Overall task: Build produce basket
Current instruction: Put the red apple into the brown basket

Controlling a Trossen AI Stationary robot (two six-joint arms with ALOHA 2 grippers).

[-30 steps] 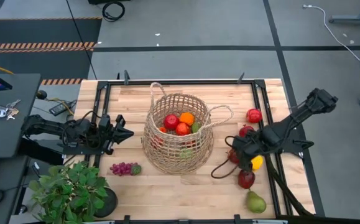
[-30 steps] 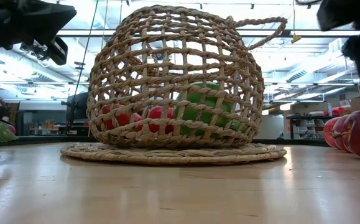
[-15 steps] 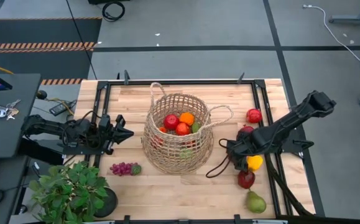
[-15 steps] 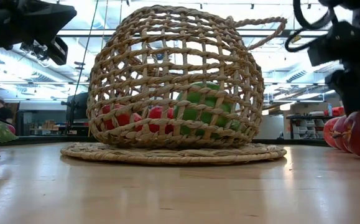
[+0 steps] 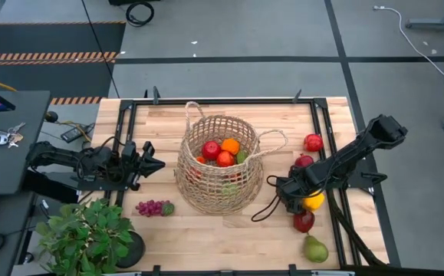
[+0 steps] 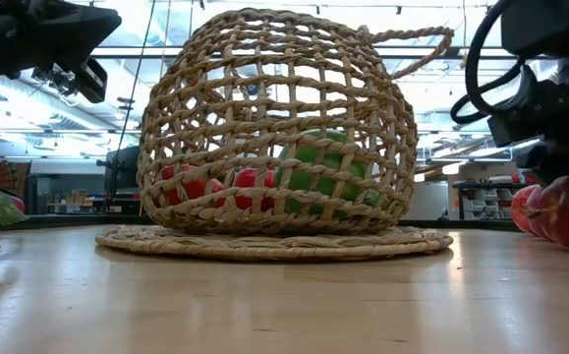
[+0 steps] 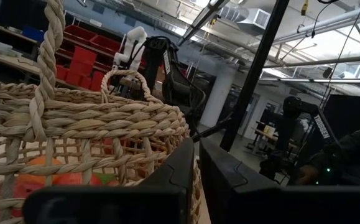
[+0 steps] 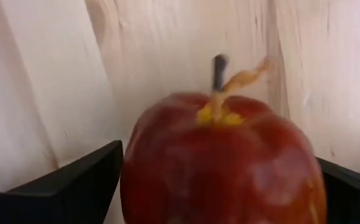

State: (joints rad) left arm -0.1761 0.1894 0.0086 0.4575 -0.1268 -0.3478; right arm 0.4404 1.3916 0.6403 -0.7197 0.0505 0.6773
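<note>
While the basket [image 5: 220,165] sits mid-table holding fruit, your right gripper [image 5: 286,188] hangs just beside it — fingers spread wide around a red apple [image 8: 220,165], not clamped. Your left gripper [image 5: 154,164] waits pinched together, empty, at the basket's other side.

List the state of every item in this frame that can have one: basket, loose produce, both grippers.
Round tan open-weave straw basket: upright, partly filled with fruit.
Dark red apple: on the table, between the right gripper's fingers, not gripped.
Right gripper: open, down around that apple.
Left gripper: shut, empty, beside the basket.
Purple grapes: loose on the table.
Green pear: loose on the table.
</note>
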